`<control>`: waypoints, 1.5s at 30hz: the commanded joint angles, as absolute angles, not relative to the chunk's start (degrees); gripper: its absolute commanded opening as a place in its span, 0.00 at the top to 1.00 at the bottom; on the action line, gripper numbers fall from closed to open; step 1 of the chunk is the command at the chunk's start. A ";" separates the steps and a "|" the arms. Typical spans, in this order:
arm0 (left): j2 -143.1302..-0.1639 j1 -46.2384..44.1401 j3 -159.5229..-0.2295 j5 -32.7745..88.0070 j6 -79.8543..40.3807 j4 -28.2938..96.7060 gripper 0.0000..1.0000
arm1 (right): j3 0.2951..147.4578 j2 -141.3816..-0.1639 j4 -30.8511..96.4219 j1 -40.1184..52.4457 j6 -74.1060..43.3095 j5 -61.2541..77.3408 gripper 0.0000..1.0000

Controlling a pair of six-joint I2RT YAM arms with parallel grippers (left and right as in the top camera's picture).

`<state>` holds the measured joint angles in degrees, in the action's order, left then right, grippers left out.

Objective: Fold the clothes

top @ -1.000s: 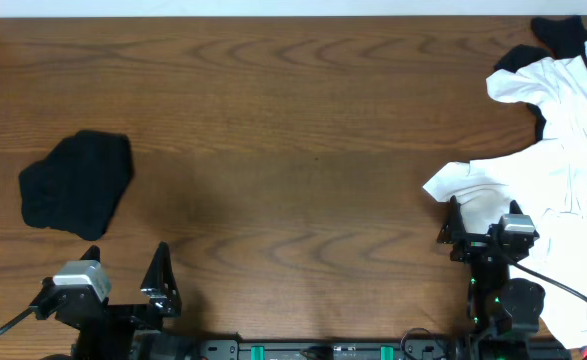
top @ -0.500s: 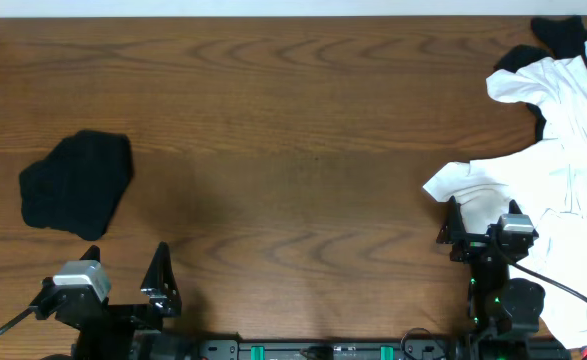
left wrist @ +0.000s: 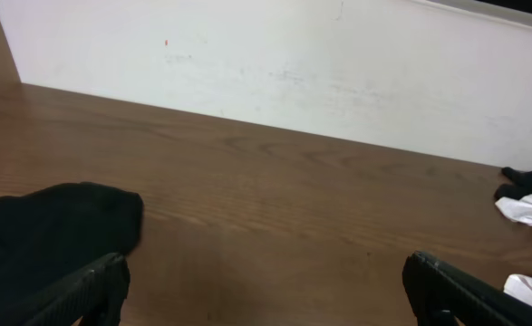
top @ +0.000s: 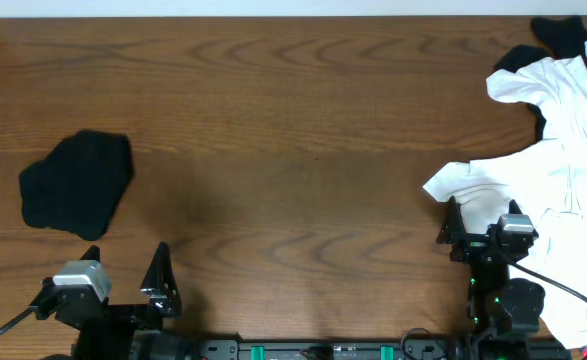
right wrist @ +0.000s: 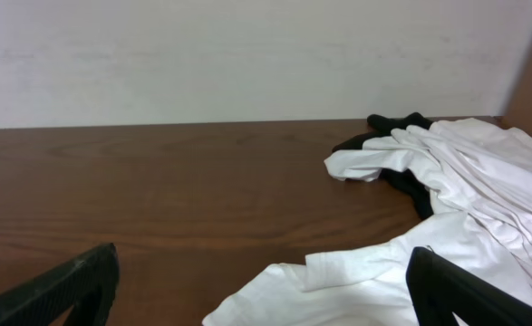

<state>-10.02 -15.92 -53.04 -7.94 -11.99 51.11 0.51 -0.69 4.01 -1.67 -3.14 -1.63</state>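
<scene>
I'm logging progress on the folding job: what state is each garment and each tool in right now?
black garment on the left: gathered into a compact bundle, not held.
white clothes: crumpled, unfolded heap.
black garment on the right: crumpled, partly under the white clothes.
left tool: open, holding nothing.
right tool: open, holding nothing, at the near edge of the white clothes.

The garment (top: 76, 183) is plain black, the clothes (top: 563, 170) white with black parts, the table (top: 293, 120) brown wood-grain.
</scene>
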 commanded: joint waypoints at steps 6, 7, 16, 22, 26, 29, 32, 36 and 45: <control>-9.56 -15.75 -52.58 -8.62 -12.29 51.03 0.02 | 0.32 -0.27 4.16 -2.50 -2.07 -1.04 0.01; -9.34 -14.90 -52.23 -8.67 -12.25 51.03 0.02 | 0.32 -0.27 4.16 -2.50 -2.07 -1.04 0.01; -5.85 -4.19 -42.63 -8.86 -9.87 54.68 0.02 | 0.32 -0.27 4.16 -2.50 -2.07 -1.04 0.01; -0.49 -0.99 -30.02 -8.56 -9.93 47.20 0.02 | 0.32 -0.27 4.16 -2.50 -2.07 -1.04 0.01; -0.10 -0.78 -22.68 -8.16 -10.37 39.29 0.02 | 0.32 -0.27 4.16 -2.50 -2.07 -1.04 0.01; -0.10 -0.78 -16.73 -8.21 -10.33 29.04 0.02 | 0.32 -0.27 4.16 -2.50 -2.07 -1.04 0.01; -0.10 -0.78 -10.83 -8.21 -10.33 16.86 0.02 | 0.32 -0.27 4.16 -2.50 -2.07 -1.04 0.01; -0.08 -0.78 -2.63 -8.19 -10.35 -0.01 0.02 | 0.32 -0.27 4.16 -2.50 -2.07 -1.06 0.01; -0.05 -0.82 -0.23 -9.08 -10.13 -3.73 0.02 | 0.32 -0.27 4.16 -2.50 -2.09 -1.04 0.01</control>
<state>-0.51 -1.13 -0.34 -8.16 -10.46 -5.19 0.49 -0.69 4.03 -1.67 -2.72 -1.41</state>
